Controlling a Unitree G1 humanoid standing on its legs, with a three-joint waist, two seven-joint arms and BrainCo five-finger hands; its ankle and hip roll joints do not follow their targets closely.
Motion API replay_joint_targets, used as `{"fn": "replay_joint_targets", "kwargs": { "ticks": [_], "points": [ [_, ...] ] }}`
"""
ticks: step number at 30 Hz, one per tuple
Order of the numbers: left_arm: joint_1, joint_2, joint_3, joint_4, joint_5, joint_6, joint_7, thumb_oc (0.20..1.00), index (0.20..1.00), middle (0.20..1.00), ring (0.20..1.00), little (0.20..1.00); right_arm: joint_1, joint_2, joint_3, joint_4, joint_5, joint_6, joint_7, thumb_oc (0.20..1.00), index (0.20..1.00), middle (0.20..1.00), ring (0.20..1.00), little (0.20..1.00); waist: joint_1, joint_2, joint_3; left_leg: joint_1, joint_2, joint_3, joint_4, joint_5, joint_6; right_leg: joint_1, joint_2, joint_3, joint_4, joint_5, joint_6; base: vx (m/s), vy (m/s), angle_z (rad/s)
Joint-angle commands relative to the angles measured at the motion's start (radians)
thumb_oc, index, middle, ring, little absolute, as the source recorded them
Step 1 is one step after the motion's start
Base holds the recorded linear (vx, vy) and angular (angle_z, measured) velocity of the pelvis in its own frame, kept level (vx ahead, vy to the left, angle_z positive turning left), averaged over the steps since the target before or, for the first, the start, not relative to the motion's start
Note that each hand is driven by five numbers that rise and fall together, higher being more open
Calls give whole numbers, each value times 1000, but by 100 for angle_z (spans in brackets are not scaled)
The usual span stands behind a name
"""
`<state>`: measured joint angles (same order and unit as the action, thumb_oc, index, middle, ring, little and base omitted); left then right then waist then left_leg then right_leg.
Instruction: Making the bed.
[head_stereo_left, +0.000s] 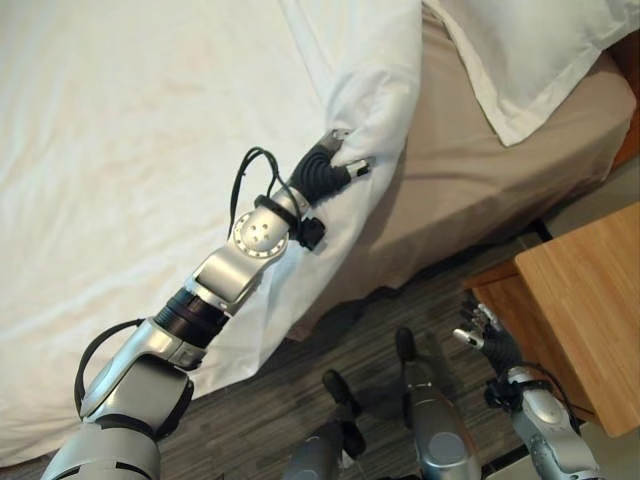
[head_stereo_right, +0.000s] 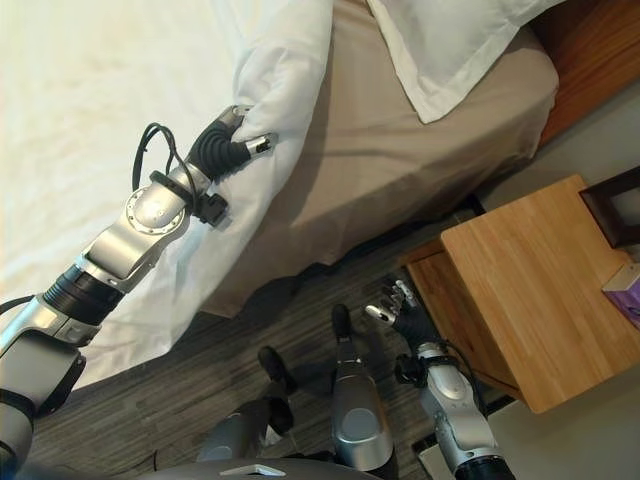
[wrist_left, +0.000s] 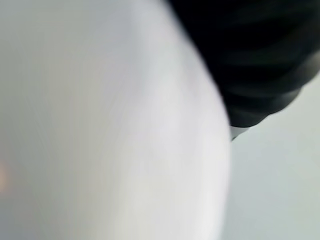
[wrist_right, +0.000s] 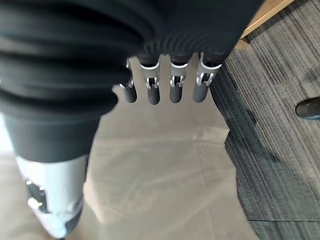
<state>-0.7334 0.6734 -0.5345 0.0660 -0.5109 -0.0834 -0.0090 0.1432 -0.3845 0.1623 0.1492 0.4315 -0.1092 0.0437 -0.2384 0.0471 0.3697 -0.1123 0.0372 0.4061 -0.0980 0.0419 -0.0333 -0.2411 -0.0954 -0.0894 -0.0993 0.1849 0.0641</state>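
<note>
A white duvet (head_stereo_left: 150, 150) covers most of the bed and ends in a bunched fold (head_stereo_left: 375, 90) near the head end. My left hand (head_stereo_left: 325, 175) reaches across to that fold, a finger above and the thumb below it, pinching the cloth. In the left wrist view the white duvet (wrist_left: 100, 125) lies right against the hand's dark cover (wrist_left: 260, 60). Past the fold lies the bare beige sheet (head_stereo_left: 470, 170), with a white pillow (head_stereo_left: 530, 60) at the head end. My right hand (head_stereo_left: 485, 335) hangs low beside the bed, its fingers (wrist_right: 170, 85) straight and holding nothing.
A wooden nightstand (head_stereo_right: 540, 290) stands close on the right of my right hand, with a small purple box (head_stereo_right: 625, 285) on its far edge. A wooden headboard (head_stereo_right: 600, 50) rises behind the pillow. Grey carpet (wrist_right: 280, 125) runs along the bed's side.
</note>
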Motion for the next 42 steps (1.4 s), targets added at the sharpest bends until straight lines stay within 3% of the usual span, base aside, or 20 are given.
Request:
{"fn": "replay_joint_targets", "kwargs": {
  "ticks": [1,4,6,12,20,21,22,23,24,25,29,34,37,42],
  "points": [
    [34,-51,-115,-141,-126,-60,-176,200,200,200,200,200,46,-17,-23,-27,-18,-20,16,1000,1000,1000,1000,1000,3,0,-93,32,24,-86,11,23,-60,57,-38,-5,20,-60,90,2,-13,8],
    [149,-30,-110,-200,-173,-42,-202,200,200,200,200,200,51,-17,0,-12,-23,-17,27,1000,1000,1000,1000,1000,8,-6,-101,50,27,-82,11,22,-60,76,-33,0,17,-65,85,15,-4,4],
    [211,-59,-123,-189,-181,-26,-218,200,200,200,200,200,52,-25,16,-10,-29,-13,36,1000,1000,1000,1000,1000,9,-10,-107,55,28,-79,11,20,-60,80,-30,5,15,-67,83,9,-2,-5],
    [215,-131,-136,-178,-130,-13,-212,200,200,200,200,200,70,-37,31,-8,-30,-8,53,1000,1000,1000,1000,1000,9,-6,-126,70,28,-78,11,16,-59,97,-26,5,12,-73,81,4,-3,-1],
    [-7,-401,-163,-86,-103,-49,-115,200,200,200,200,200,74,-31,59,9,-16,9,52,1000,1000,1000,1000,1000,-15,2,-158,92,27,-87,11,7,-57,130,-29,-2,12,-89,81,7,-11,3],
    [-9,-402,-163,-85,-102,-50,-115,200,200,200,200,200,73,-31,58,9,-16,9,52,1000,1000,1000,1000,1000,-14,2,-158,89,27,-86,11,10,-57,127,-29,-2,12,-87,79,24,-9,6],
    [-59,-485,-184,-26,-125,-51,-84,200,200,200,200,200,63,-31,74,15,-9,15,44,1000,1000,1000,1000,1000,-25,6,-165,97,25,-86,11,7,-57,135,-28,-1,12,-90,80,0,0,0],
    [-94,-513,-190,7,-111,-50,-76,200,200,200,200,200,56,-34,80,19,-5,19,39,1000,1000,1000,1000,1000,-32,10,-168,100,25,-83,11,6,-57,137,-28,1,12,-90,81,30,-10,11],
    [-135,-524,-197,32,-56,-50,-64,831,831,831,831,831,48,-36,83,20,2,23,37,1000,1000,1000,1000,1000,-37,13,-174,100,27,-79,11,8,-57,134,-27,5,12,-87,80,13,-8,5],
    [-164,-533,-202,63,-7,-51,-48,1000,1000,1000,1000,1000,39,-40,88,21,9,25,38,1000,1000,1000,1000,1000,-41,14,-176,102,27,-77,11,8,-58,134,-27,8,12,-86,81,0,0,0],
    [-191,-554,-236,155,23,-30,-63,1000,1000,1000,1000,1000,21,-44,96,24,13,34,31,1000,1000,1000,1000,1000,-57,28,-183,105,28,-60,11,9,-58,128,-24,25,12,-83,81,3,-12,-11],
    [-196,-500,-290,148,206,6,-170,1000,1000,1000,1000,1000,39,-53,64,52,-3,38,33,1000,1000,1000,1000,1000,-60,45,-186,121,31,-45,11,7,-59,139,-21,30,12,-89,83,23,-14,-25],
    [-205,-489,-296,127,254,0,-184,1000,1000,1000,1000,1000,29,-55,55,72,-11,30,30,1000,1000,1000,1000,1000,-58,50,-191,123,31,-45,11,5,-60,140,-19,29,12,-91,84,10,-15,-14],
    [-196,-490,-290,90,222,-5,-193,1000,1000,1000,1000,1000,23,-46,36,89,-5,18,20,1000,1000,1000,1000,1000,-49,52,-200,129,31,-57,11,7,-60,156,-19,19,12,-97,80,13,-20,1]
  ]
}}
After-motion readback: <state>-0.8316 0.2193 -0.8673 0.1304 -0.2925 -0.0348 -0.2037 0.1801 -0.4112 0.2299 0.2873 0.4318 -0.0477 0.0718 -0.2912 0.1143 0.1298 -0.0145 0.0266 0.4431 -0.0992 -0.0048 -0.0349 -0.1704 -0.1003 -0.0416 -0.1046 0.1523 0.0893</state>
